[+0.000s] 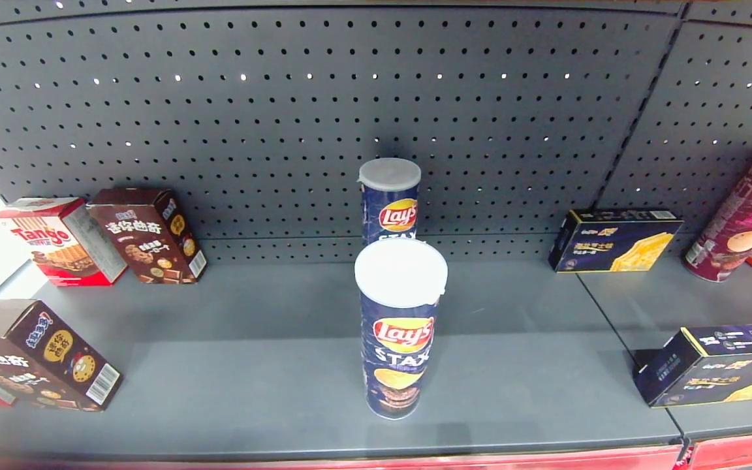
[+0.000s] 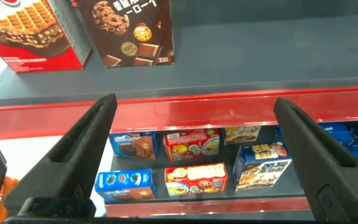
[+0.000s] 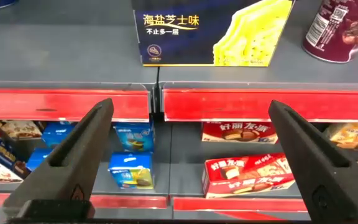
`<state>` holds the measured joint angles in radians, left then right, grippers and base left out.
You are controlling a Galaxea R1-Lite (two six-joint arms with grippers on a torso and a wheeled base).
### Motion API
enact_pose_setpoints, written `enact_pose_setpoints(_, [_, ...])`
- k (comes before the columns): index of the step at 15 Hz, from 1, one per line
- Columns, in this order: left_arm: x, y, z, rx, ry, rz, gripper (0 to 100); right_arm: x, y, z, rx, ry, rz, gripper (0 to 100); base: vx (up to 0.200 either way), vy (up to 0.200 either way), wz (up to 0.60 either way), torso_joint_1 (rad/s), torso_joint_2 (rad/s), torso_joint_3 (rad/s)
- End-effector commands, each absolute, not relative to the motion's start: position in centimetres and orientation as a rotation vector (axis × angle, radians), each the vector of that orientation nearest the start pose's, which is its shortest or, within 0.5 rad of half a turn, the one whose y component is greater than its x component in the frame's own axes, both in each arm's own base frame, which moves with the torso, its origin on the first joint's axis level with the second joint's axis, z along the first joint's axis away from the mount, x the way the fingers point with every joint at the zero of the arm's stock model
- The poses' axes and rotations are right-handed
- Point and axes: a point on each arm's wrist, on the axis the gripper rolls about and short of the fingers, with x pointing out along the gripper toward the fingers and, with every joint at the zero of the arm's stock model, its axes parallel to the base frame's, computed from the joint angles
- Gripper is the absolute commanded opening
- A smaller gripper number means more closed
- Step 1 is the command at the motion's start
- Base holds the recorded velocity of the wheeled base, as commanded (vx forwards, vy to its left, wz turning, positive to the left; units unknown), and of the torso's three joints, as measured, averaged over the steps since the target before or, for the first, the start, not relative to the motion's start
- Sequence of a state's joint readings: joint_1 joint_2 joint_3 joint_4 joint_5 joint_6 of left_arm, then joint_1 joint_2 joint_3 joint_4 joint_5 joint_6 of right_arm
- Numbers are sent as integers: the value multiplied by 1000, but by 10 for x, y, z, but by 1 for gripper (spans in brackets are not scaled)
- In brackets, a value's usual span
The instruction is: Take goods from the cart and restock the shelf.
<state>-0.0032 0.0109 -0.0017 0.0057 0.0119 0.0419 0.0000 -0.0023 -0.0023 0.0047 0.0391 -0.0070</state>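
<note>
Two chip cans upright mid-shelf (image 1: 252, 365), front can (image 1: 401, 326) in line with back can (image 1: 389, 199) by the pegboard (image 1: 284, 130) | left gripper (image 2: 194, 102) spread wide, empty, facing the shelf's red edge near a brown cookie box (image 2: 132, 31) | right gripper (image 3: 191, 104) wide too, empty, near a navy cracker box (image 3: 210, 31)

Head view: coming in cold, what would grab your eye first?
Two tall blue chip cans stand upright mid-shelf: the front can toward the front edge, the rear can straight behind it by the pegboard. Brown cookie boxes sit at the left, dark blue boxes with yellow fronts at the right.
</note>
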Motion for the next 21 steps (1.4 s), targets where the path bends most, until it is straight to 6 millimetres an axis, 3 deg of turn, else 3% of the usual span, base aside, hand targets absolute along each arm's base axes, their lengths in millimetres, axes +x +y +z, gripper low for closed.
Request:
enact_pose_setpoints(1, [-22,0,76,40,17,9,100,-23,1,75,-8,3,38,100,0,0,600,12,2,2])
enact_pose_setpoints(7, [-22,0,76,43,17,13,100,-23,1,75,-5,3,40,100,0,0,0,0,0,0])
enact_pose_setpoints(10, [-22,0,76,37,17,9,100,-23,1,75,-5,3,38,100,0,-200,0,1,2,1])
enact_pose_setpoints(21, [-22,0,76,20,17,12,100,-23,1,75,-5,3,38,100,0,18,0,0,0,1])
